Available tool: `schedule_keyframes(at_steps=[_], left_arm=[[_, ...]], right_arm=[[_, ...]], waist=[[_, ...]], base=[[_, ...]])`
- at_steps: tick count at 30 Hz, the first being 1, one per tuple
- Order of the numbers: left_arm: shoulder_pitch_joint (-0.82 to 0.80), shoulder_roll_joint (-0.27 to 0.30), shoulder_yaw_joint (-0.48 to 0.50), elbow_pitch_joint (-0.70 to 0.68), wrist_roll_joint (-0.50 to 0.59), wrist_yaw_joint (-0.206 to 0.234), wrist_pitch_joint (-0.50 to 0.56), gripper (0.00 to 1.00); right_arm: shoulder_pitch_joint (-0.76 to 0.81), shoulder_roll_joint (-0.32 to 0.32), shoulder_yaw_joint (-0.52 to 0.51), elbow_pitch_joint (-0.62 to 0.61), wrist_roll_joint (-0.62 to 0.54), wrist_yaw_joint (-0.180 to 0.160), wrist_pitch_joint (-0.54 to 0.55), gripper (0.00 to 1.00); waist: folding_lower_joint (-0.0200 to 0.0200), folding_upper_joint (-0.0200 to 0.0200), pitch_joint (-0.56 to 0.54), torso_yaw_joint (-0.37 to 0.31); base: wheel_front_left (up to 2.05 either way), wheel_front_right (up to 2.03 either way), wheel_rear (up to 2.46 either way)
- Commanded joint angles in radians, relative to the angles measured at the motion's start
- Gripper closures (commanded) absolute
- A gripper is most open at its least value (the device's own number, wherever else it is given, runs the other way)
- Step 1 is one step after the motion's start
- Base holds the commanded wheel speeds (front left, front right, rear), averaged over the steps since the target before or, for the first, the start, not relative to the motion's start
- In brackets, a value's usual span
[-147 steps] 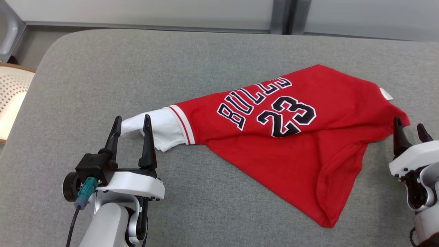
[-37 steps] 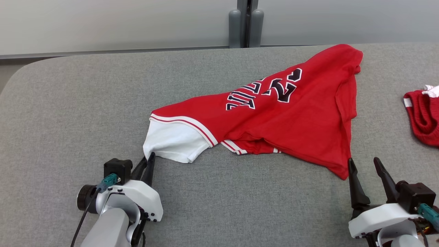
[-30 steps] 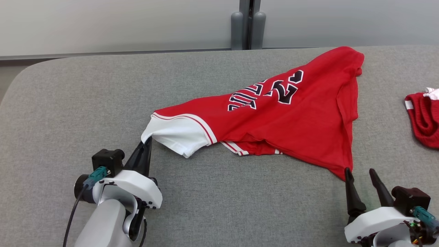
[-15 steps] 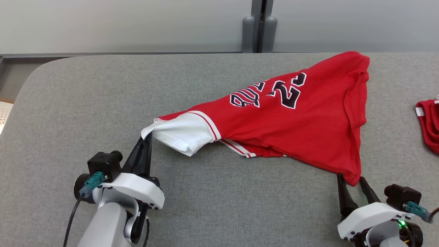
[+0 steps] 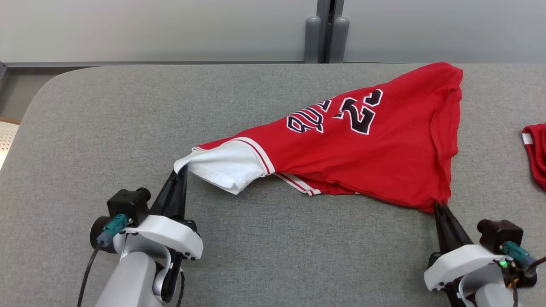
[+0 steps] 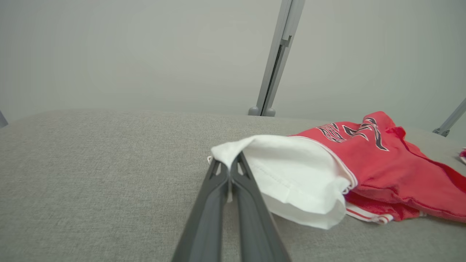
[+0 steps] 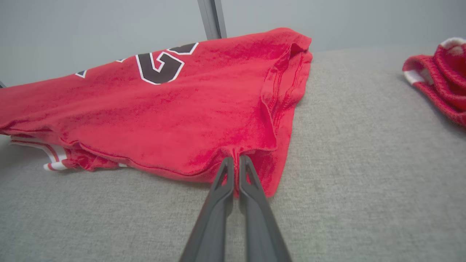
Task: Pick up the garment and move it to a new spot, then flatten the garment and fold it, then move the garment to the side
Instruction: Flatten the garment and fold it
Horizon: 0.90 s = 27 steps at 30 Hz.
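Shirt [image 5: 362, 162] sits on the right half of the table [image 5: 106, 119]. It is a rumpled triangle, one tip almost at the far edge, base running roughly along the near edge but well back from it

Left gripper [image 5: 182, 170]: jaws closed on the tip of the white sleeve [image 5: 222, 168]; in the left wrist view we see white cloth pinched between the fingers

Right gripper [image 5: 439, 207]: jaws closed on the near-right hem corner; in the right wrist view red cloth puckers at the tips

Key relation: the whole shirt lies beyond both pairs of jaws, toward the far edge. The line between the two grips is its long axis, left to right, with the right grip slightly closer to the near edge. Each arm has its own end, so no crossing is needed. Cloth between the grips sags and is not taut. We judge the coming move depends on raising or spreading both ends evenly

Look: red with a black-and-white print [image 5: 337, 117] face up, letters and a 23. The sleeve meets the red at a striped band, and a second striped band peeks from under the near fold. The right side is doubled into a long ridge. Thin, limp knit

Another red cloth [image 5: 535, 149] lies at the right edge, well apart
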Motion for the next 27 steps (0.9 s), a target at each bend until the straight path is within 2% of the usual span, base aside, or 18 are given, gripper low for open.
schedule_keyframes(at_steps=[1,3,8,11,16,22,27], left_arm=[[-0.006,0.005,0.018,-0.018,-0.006,-0.005,-0.004,1.00],[-0.007,0.004,0.024,-0.028,-0.013,-0.006,-0.004,1.00],[-0.031,0.002,0.056,-0.099,-0.083,-0.019,-0.004,1.00],[-0.061,0.002,0.069,-0.162,-0.192,-0.033,0.018,1.00],[-0.149,0.005,0.092,-0.310,-0.305,-0.037,0.091,1.00],[-0.240,0.027,0.154,-0.523,-0.349,0.029,0.162,1.00],[-0.263,0.049,0.187,-0.700,-0.366,0.093,0.235,1.00]], right_arm=[[-0.021,-0.038,0.023,-0.047,-0.026,0.000,-0.030,1.00],[-0.027,-0.054,0.034,-0.072,-0.029,0.000,-0.037,1.00],[-0.102,-0.178,0.081,-0.230,-0.022,0.000,-0.036,1.00],[-0.188,-0.256,0.096,-0.320,0.005,0.000,-0.008,1.00],[-0.377,-0.364,0.129,-0.402,0.037,0.000,0.070,1.00],[-0.571,-0.439,0.183,-0.433,0.036,0.000,0.159,1.00],[-0.632,-0.501,0.199,-0.469,0.053,0.000,0.267,1.00]], waist=[[0.0000,-0.0001,-0.006,-0.003],[0.0000,-0.0001,-0.009,-0.004],[0.0000,-0.0001,-0.040,-0.016],[0.0000,-0.0001,-0.067,-0.021],[0.0000,-0.0001,-0.118,-0.024],[0.0000,-0.0001,-0.182,-0.031],[0.0000,-0.0001,-0.205,-0.038]], base=[[0.00,0.00,0.00],[0.00,0.00,0.00],[0.00,0.00,0.00],[0.00,0.00,0.00],[0.00,0.00,0.00],[0.00,0.00,0.00],[0.00,0.00,0.00]])
